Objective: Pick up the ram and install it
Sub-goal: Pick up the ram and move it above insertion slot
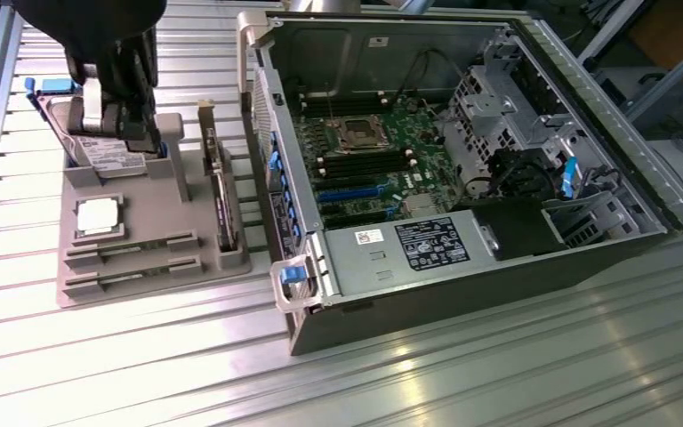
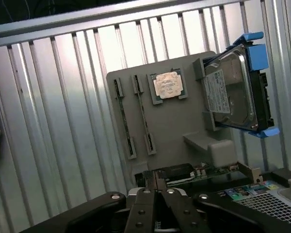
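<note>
Two black, bolted fingers (image 2: 141,208) of your gripper (image 2: 155,180) are pressed together and hold nothing; their bases are cut off. Just beyond, the matte gray moulded holder (image 2: 184,121) carries the ram (image 2: 124,121), a thin dark strip standing on edge, its chips impossible to make out. Farther lies a shiny hard drive (image 2: 230,92) between blue rails (image 2: 256,43).

I work in a lab or workshop: a ribbed metal table (image 1: 496,378) carries an opened computer case (image 1: 437,311) and a grey parts fixture (image 1: 157,209).
</note>
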You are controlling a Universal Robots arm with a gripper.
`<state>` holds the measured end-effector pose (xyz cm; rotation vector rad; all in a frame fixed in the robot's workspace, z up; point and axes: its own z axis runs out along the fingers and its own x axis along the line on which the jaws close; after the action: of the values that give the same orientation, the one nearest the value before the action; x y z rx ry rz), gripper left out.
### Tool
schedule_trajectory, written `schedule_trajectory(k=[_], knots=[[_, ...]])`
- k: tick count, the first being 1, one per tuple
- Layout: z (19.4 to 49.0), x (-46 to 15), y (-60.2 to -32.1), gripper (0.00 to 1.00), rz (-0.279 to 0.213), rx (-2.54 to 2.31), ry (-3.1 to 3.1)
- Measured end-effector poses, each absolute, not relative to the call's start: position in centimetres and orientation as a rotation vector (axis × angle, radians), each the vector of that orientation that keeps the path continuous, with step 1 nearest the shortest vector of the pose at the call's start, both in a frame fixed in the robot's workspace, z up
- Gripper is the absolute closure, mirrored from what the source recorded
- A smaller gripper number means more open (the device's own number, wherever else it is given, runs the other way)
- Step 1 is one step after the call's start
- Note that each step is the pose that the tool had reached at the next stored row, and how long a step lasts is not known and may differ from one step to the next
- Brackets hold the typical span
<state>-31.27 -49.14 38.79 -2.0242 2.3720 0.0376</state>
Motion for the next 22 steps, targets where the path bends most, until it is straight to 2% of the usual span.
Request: schedule_trajectory(k=[11,12,13,14,15,22], knots=[[38.7,-31.3,-49.1,0.89,0.040,-2.156,2.255],[38.7,-31.3,-49.1,0.77,0.040,-2.156,2.255],[38.7,-31.3,-49.1,0.71,0.040,-2.156,2.255],[38.7,-31.3,-49.1,0.71,0.040,-2.156,2.255],[38.7,-31.3,-49.1,0.64,0.040,-2.156,2.255],[37.4,-31.3,-49.2,0.64,0.040,-2.157,2.254]])
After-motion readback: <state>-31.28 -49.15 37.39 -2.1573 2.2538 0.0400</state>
